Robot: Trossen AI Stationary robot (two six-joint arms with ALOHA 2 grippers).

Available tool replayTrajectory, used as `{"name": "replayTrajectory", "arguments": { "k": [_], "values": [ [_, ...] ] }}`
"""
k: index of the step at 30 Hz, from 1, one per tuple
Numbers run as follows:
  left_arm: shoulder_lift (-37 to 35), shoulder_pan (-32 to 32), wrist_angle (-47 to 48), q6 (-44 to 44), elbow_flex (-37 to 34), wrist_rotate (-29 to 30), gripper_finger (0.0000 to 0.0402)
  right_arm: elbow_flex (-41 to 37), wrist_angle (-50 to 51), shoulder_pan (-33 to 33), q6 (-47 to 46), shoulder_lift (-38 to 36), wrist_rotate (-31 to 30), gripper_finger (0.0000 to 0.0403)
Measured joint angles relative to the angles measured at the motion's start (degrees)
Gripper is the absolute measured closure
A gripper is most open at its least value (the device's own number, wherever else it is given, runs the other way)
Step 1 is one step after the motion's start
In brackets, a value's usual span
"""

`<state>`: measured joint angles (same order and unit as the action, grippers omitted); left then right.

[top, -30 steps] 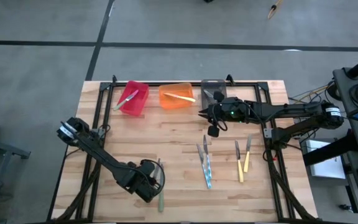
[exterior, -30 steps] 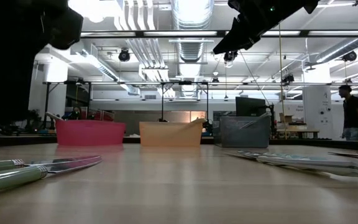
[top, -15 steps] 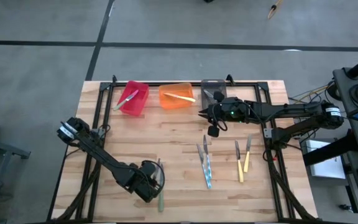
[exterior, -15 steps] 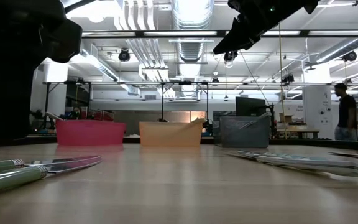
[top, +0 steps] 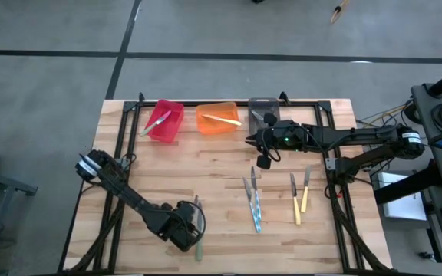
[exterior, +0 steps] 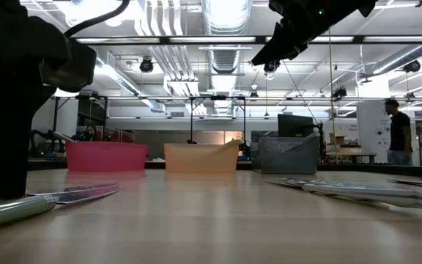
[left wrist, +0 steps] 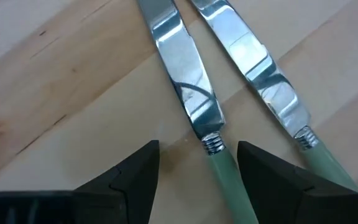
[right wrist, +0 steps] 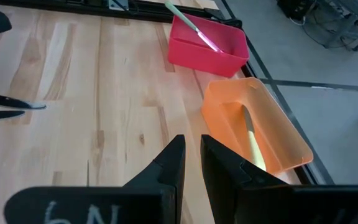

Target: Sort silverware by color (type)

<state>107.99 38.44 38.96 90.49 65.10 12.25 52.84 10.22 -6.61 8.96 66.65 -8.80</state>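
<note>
- My left gripper (left wrist: 197, 163) is low over the wooden slat table (top: 206, 165) near its front edge, fingers (left wrist: 126, 180) spread apart, straddling one of two green-handled silver knives (left wrist: 194, 106). Both wrist views show both blades side by side; from above my wrist hides most of them.
- Red plastic bin (top: 164, 120) holds a green-handled utensil (right wrist: 194, 28).
- Orange plastic bin (top: 218, 119) holds a pale-yellow-handled utensil (top: 222, 119).
- Grey plastic bin (top: 262, 110): contents unclear.
- Light-blue-handled utensils (top: 254, 207) lie mid-table.
- My right gripper (right wrist: 192, 163) hangs high beside the grey bin, fingers almost together, holding nothing.
- Two pale-yellow-handled utensils (top: 299, 201) lie farther right.
- The low view alone shows a person (exterior: 398, 132) in the room.
</note>
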Motion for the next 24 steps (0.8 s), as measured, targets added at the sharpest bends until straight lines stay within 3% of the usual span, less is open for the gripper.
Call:
{"name": "replayTrajectory", "arguments": {
  "k": [17, 24],
  "values": [
    [0.27, 0.13, 6.82, 5.14, -0.22, 3.00, 0.0206, -0.02, -0.04, 0.00, 0.01, 0.00, -0.02, 0.0360],
    [0.30, 0.11, 7.24, 4.72, -0.26, 3.00, 0.0258, -0.02, -0.04, 0.00, 0.01, 0.00, -0.02, 0.0360]
  ]
}}
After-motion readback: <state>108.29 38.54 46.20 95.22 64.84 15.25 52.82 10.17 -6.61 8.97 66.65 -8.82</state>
